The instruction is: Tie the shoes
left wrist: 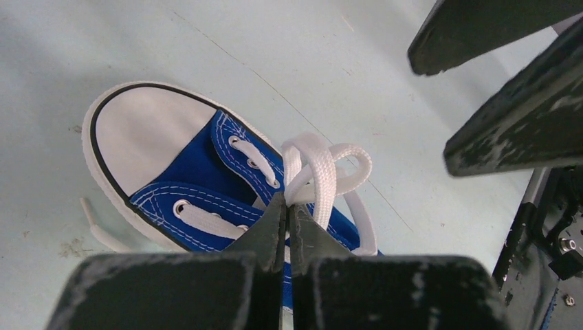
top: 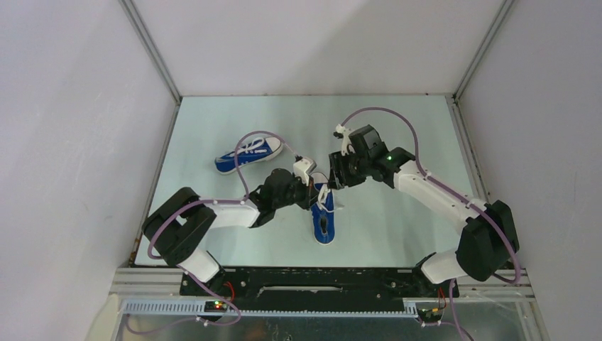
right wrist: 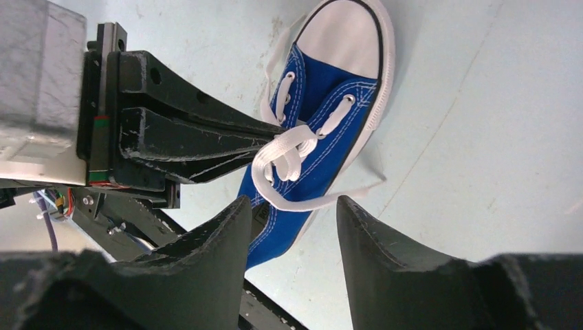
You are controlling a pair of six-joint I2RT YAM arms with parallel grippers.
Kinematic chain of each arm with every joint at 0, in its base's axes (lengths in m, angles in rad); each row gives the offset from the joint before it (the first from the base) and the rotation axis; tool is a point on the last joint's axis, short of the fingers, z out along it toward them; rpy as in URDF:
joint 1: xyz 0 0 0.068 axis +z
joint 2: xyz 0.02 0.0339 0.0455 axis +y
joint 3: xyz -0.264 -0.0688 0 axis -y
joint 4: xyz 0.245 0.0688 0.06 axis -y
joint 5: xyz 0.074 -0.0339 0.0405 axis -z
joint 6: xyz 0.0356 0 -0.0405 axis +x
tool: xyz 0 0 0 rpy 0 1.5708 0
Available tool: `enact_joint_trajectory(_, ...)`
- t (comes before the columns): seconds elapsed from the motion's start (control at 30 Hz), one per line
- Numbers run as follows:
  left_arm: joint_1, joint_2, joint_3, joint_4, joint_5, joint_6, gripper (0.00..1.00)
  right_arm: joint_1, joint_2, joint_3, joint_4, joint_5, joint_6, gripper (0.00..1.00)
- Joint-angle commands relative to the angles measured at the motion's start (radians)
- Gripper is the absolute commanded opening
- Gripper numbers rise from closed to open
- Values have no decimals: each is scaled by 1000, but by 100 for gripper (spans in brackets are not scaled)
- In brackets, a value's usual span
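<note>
- Near shoe (top: 324, 217): blue canvas with a white toe cap; stands on its sole on the pale tabletop (top: 397, 142), roughly centred between the two arms; heel towards the arm bases, toe pointing away.
- Far shoe (top: 248, 155): same make; lies further back and to the left, well apart from the near shoe; white toe cap at its right end; neither arm touches it.
- Lace (left wrist: 323, 172): white and flat; gathered into loose loops above the upper eyelets of the near shoe; one loop rises clear of the tongue; a free end lies on the tabletop beside the toe cap.
- Left end effector (left wrist: 287, 205): fingers pressed together with the lace pinched at their tips, right at the base of the loops; the right wrist view confirms it, both black fingers meeting on the white bundle over the middle of the shoe.
- Right end effector (right wrist: 292, 216): fingers spread with a clear gap, nothing between them; it hangs over the near shoe just beside the left one; a strand of the lace runs below the gap; cannot tell whether either finger touches it.
- Both end effectors meet over the toe half of the near shoe in the top view.
</note>
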Motion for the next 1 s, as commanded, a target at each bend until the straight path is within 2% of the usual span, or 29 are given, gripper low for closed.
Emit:
enact_joint_trajectory(0.0,7,-40,-18,50,-11,-12,0,-5,-20,-75,147,-88,10,53)
enact_joint_trajectory(0.17,7,-48,-32,68,-18,-13,0,-9,-34,-185,273,-160,36,56)
enact_joint_trajectory(0.43,7,-44,-36,85,-14,-18,0,29,-37,-279,380,-139,56,56)
enact_joint_trajectory(0.6,7,-37,-35,90,-6,-16,0,-13,-91,-352,469,-143,85,56)
enact_joint_trajectory(0.77,6,-39,-35,91,-5,-14,0,-54,-117,-356,532,-176,107,66)
enact_joint_trajectory(0.97,6,-43,-43,101,-5,-14,0,-92,-80,-357,638,-242,117,64)
